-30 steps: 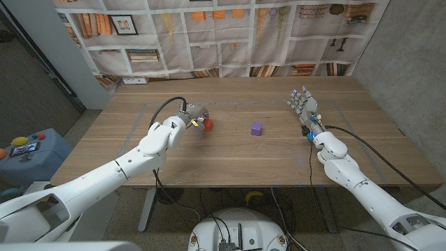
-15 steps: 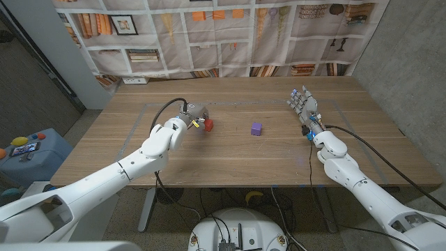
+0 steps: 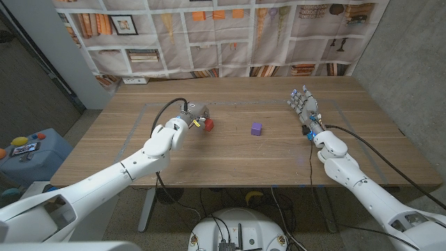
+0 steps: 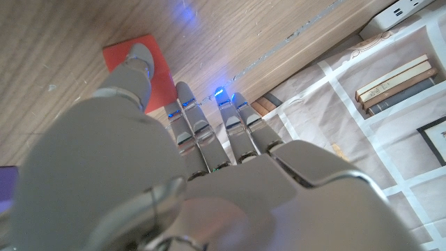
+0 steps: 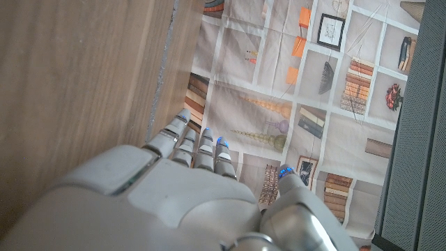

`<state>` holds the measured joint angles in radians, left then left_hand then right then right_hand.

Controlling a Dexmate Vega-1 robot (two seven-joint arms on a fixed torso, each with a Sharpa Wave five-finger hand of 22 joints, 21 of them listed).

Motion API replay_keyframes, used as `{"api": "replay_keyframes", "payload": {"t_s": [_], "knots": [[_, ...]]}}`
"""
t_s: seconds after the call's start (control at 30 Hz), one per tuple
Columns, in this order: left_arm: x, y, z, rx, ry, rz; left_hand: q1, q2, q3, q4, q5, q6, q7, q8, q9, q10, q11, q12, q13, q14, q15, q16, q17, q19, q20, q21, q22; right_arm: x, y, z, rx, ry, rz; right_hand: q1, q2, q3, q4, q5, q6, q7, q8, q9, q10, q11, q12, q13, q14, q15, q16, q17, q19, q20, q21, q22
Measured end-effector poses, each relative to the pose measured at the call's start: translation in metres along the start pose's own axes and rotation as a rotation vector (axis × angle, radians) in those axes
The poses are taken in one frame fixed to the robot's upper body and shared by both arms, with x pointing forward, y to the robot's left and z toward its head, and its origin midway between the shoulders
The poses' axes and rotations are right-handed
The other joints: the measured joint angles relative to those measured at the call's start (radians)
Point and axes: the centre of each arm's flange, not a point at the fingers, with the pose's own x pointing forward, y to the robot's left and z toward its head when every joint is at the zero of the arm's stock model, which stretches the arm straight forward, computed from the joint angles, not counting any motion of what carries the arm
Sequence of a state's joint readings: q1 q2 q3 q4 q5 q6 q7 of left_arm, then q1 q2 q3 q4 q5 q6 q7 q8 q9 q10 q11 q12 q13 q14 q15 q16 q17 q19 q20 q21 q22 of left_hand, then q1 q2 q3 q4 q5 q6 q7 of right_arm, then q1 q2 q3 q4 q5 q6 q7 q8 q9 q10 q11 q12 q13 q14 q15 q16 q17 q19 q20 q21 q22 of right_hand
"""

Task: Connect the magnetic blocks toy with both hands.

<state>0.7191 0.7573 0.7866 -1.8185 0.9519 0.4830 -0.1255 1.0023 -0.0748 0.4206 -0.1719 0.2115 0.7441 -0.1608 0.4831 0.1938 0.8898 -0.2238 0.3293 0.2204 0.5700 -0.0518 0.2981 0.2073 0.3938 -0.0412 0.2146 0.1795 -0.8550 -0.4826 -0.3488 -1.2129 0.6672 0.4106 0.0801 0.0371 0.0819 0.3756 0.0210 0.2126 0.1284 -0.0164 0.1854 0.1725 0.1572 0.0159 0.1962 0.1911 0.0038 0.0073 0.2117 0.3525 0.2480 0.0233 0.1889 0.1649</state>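
Robot hand on the left (image 3: 194,115) sits left of centre in the head view, fingers curled around the red block (image 3: 208,124); the left wrist view shows a fingertip on the red block (image 4: 143,66) as it lies against the tabletop (image 3: 230,153), though whether the block is truly pinched or only touched is hard to tell. The purple block (image 3: 256,128) stands alone near the middle of the frame, to the right of the red one and well apart from it, with bare wood between them. The right robot hand (image 3: 302,103) waits at the upper right with its fingers spread and nothing in them, standing upright on its edge. That purple block lies down and to the left of the right robot hand, roughly as far from it as from the red block, so my judgement is that the right robot hand must come inward to take it before the two blocks can meet. Both blocks are small cubes, so no long axis matters.
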Motion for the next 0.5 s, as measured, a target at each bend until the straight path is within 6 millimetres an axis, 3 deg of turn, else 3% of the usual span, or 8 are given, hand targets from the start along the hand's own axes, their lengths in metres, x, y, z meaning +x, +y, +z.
{"api": "replay_keyframes", "payload": {"t_s": [0.5], "knots": [[0.006,0.014,-0.001,-0.035,-0.020,0.009,0.009,0.009,-0.016,0.000,-0.001,0.005,-0.005,0.000,0.000,0.027,-0.005,0.001,0.006,0.007,-0.007,0.000,0.000,0.000,0.000,0.000,0.000,0.003,-0.001,0.010,-0.030,0.007,0.024,0.000,0.000,0.000,0.000,0.000,0.000,0.000,0.000,0.000,0.000,0.000,0.000,0.000,0.000,0.000,0.000,-0.003,0.000,0.000,0.000,0.000]]}}
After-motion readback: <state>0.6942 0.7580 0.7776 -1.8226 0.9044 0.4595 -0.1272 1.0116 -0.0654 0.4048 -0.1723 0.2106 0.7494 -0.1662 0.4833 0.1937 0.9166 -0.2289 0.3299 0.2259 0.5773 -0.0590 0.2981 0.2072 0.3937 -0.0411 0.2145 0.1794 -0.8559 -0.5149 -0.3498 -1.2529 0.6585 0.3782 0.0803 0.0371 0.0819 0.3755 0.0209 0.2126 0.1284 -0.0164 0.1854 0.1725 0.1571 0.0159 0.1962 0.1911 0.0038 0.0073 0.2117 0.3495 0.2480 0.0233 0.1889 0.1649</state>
